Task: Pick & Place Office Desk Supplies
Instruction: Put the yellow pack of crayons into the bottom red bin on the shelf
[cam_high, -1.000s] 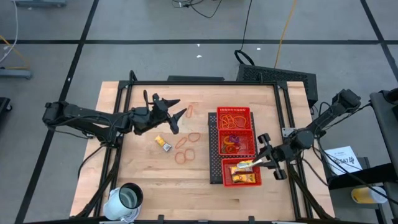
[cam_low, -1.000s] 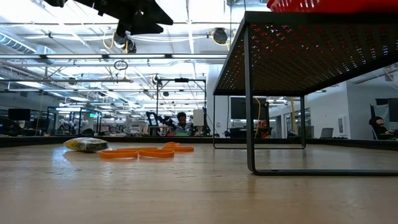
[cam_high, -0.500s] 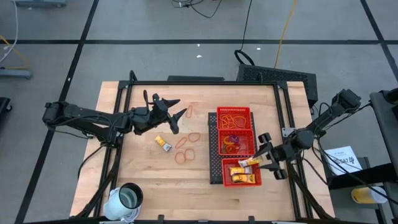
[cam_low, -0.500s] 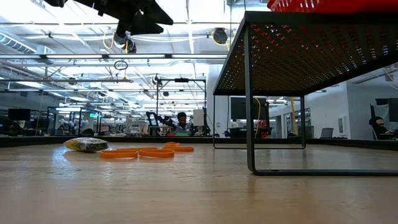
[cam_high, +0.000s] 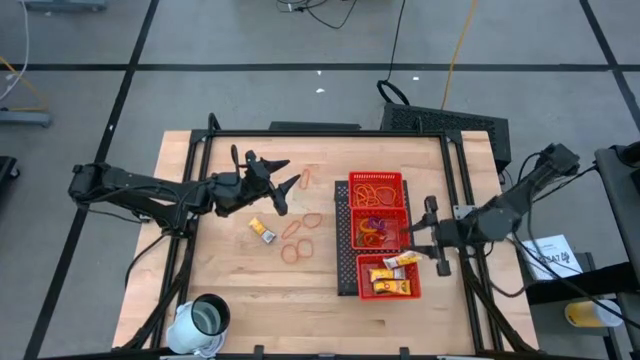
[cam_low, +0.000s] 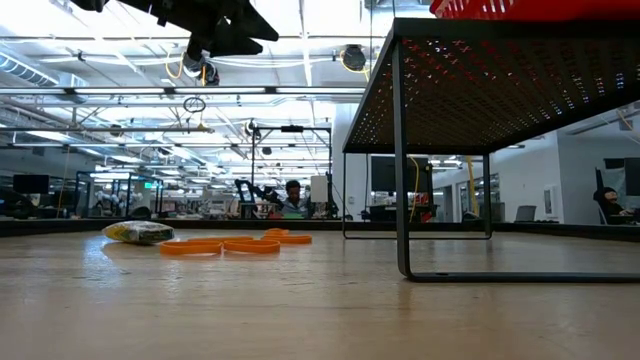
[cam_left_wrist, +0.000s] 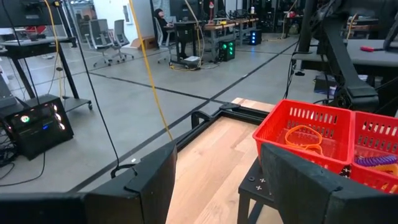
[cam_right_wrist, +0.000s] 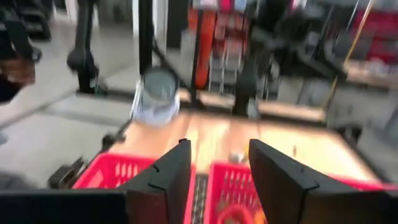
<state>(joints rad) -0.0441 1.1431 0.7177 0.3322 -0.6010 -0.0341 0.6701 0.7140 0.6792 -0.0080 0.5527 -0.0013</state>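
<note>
Packet dropped, right arm pulling clear

The right gripper (cam_high: 424, 238), jaws now apart and empty, has swung off the near compartment of the red mesh three-compartment tray (cam_high: 352, 180), leaving the yellow-orange rectangular packet (cam_high: 403, 260) it carried a second ago lying with two others: three packets inside. One more packet (cam_high: 262, 230) and five orange-tan rubber-band loops (cam_high: 296, 240) wait on the wooden surface (cam_high: 230, 285). Left gripper (cam_high: 283, 184) hovers wide and empty above them.

Red tray (cam_low: 530, 8) cut off above
</note>
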